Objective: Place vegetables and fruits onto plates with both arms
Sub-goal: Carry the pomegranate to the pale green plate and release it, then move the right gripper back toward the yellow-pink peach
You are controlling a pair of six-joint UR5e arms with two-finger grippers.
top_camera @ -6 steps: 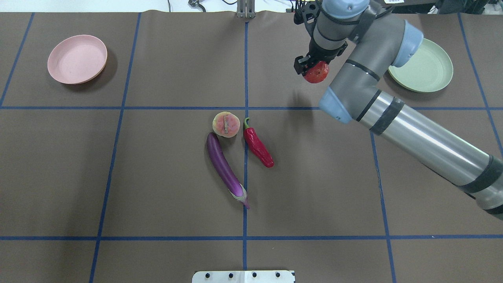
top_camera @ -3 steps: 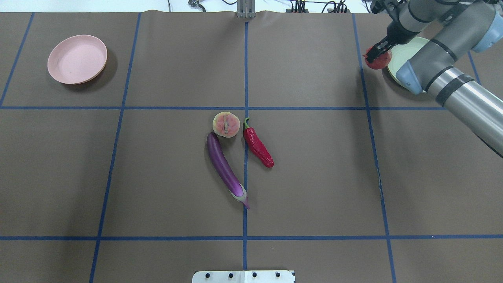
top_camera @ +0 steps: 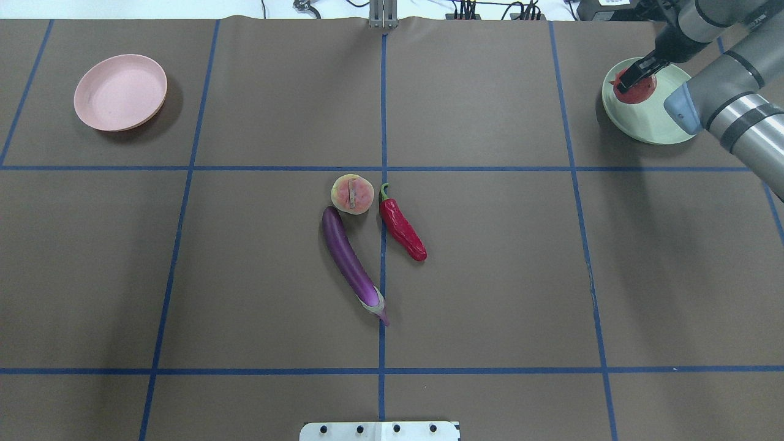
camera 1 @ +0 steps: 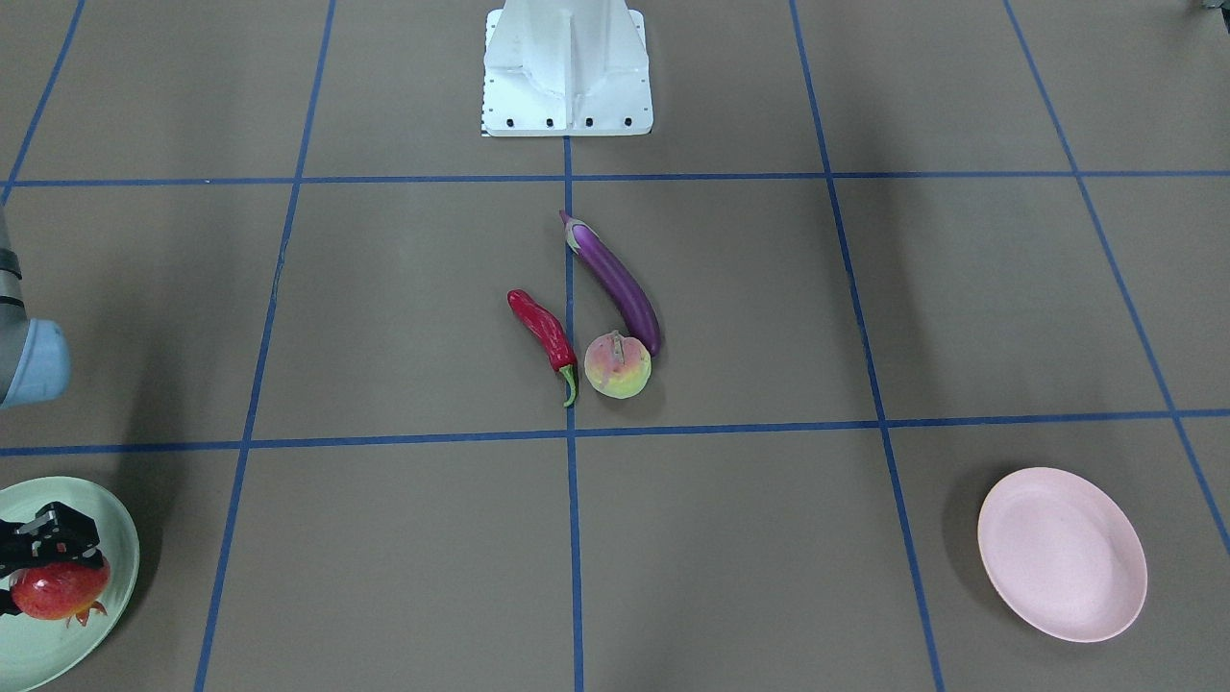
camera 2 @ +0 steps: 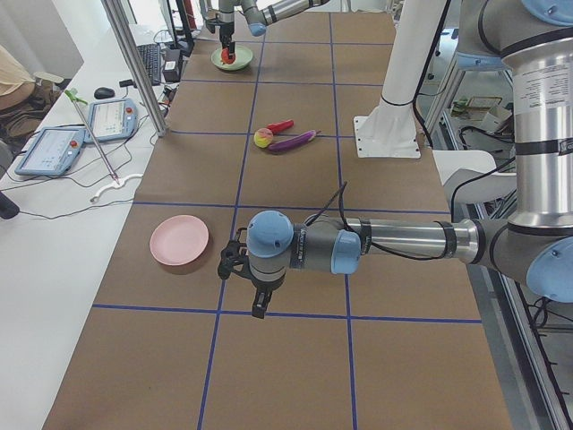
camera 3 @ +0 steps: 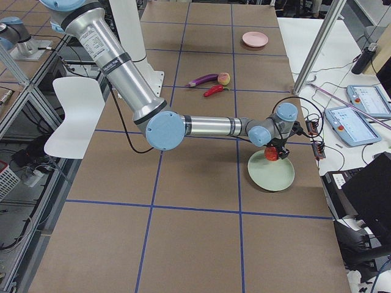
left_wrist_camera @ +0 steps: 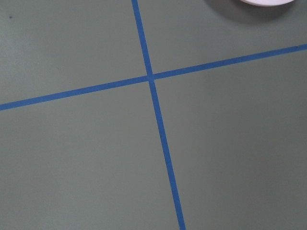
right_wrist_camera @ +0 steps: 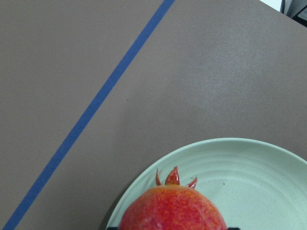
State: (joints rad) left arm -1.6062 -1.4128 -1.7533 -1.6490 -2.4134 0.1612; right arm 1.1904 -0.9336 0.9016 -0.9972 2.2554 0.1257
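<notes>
Within the last second, our right arm swung the round mottled red-orange fruit (top_camera: 637, 92) from above the bare table, well short of its goal, across to the pale mint-green round plate (top_camera: 660, 125). Half a second back it had only reached the plate's near rim; now it hung inside the rim, over the plate's half nearer the table's middle. We judged the carry nearly done, with only lowering and release left for this first item.

The right claw (top_camera: 634, 75) was clamped on the fruit from above. In the right wrist view the fruit filled the lower edge directly under the claw, its little crown pointing out over the plate's floor. We could not tell whether it touched the plate yet.

Nothing else had moved. The long glossy purple eggplant (top_camera: 349, 260), the wrinkled red chili pepper (top_camera: 402, 231) and the pink-and-yellow-green peach (top_camera: 353, 193) lay clustered at the table's centre, well away from both claws. The pale pink round plate (top_camera: 120, 92) held nothing.

Our left claw (camera 2: 235, 266) hovered over the table just beside the pink plate; it was wide open.
</notes>
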